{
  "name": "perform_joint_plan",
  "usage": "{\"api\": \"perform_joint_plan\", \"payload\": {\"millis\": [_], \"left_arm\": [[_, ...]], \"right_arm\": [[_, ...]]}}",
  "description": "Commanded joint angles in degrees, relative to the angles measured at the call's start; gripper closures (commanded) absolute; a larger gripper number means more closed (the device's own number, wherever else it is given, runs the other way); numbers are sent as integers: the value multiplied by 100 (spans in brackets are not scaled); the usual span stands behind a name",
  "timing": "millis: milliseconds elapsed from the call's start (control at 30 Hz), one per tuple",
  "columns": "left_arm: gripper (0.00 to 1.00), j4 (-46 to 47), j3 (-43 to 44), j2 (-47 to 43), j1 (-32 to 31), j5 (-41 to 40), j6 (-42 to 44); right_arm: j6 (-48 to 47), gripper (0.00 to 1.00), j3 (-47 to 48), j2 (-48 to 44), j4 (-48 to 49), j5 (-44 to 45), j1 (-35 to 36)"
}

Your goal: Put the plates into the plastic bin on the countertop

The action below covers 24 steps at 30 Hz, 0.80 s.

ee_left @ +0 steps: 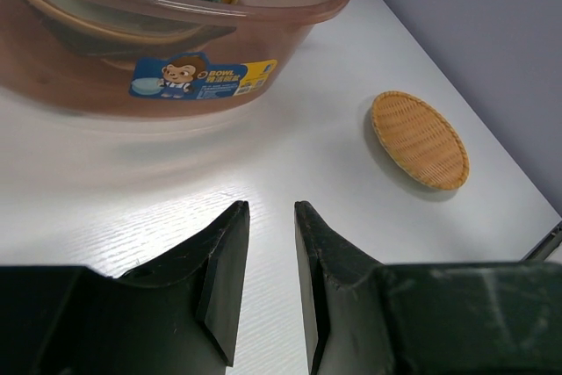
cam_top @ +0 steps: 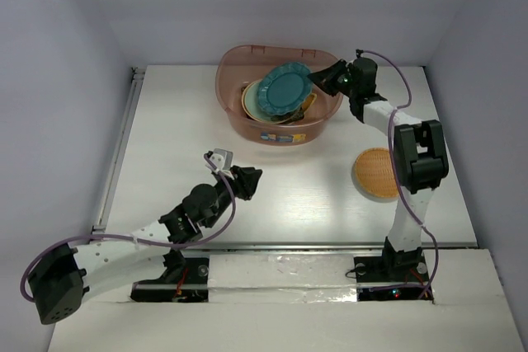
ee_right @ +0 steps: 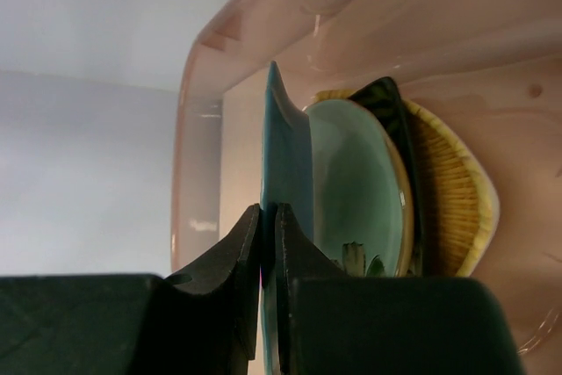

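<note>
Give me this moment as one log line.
right gripper shut on teal scalloped plate at plastic bin | left gripper open, empty | woven round plate on countertop, outside bin

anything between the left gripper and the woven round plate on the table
Nothing visible. Only bare countertop lies between the left gripper and the woven round plate. The plastic bin sits farther back, off that line.

Bin [cam_top: 247,125] translucent pinkish-brown, with a blue label [ee_left: 202,76] showing a cartoon monkey and yellow end. Teal plate [cam_top: 285,91] plain, scalloped edge. Mint plate [ee_right: 360,182] pale green with dark leaf print. Black plate [ee_right: 399,120] with greenish print. Woven triangular plate [ee_right: 452,191] straw-yellow. Woven round plate [cam_top: 378,173] tan-orange weave. Countertop [cam_top: 173,146] white, faint grain.
</note>
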Motion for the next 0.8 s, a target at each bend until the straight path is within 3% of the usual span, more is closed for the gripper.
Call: {"api": "perform_joint_plan", "payload": {"millis": [0,133,267,333,567,767], "left_arm": [[76,327,16,65,-28,-45,84],[76,344,34,144,-28,-27,84],[76,397,60,284,-28,52,66],[76,432,86,381,-28,105,49],[76,538,139,680,-28,210,14],[76,626,315,1163,-28,368,-92]], "right_arm": [[180,100,701,-95,479,124,22],[66,98,842,73,-21,169,22],[-477,75,1166,152,-1239,370,74],[-689,71,1316,205,-1612,476,74],[-1515,38,1677,144,-2868,854,127],[-2043,26,1572,-278,-3107,1381,127]]}}
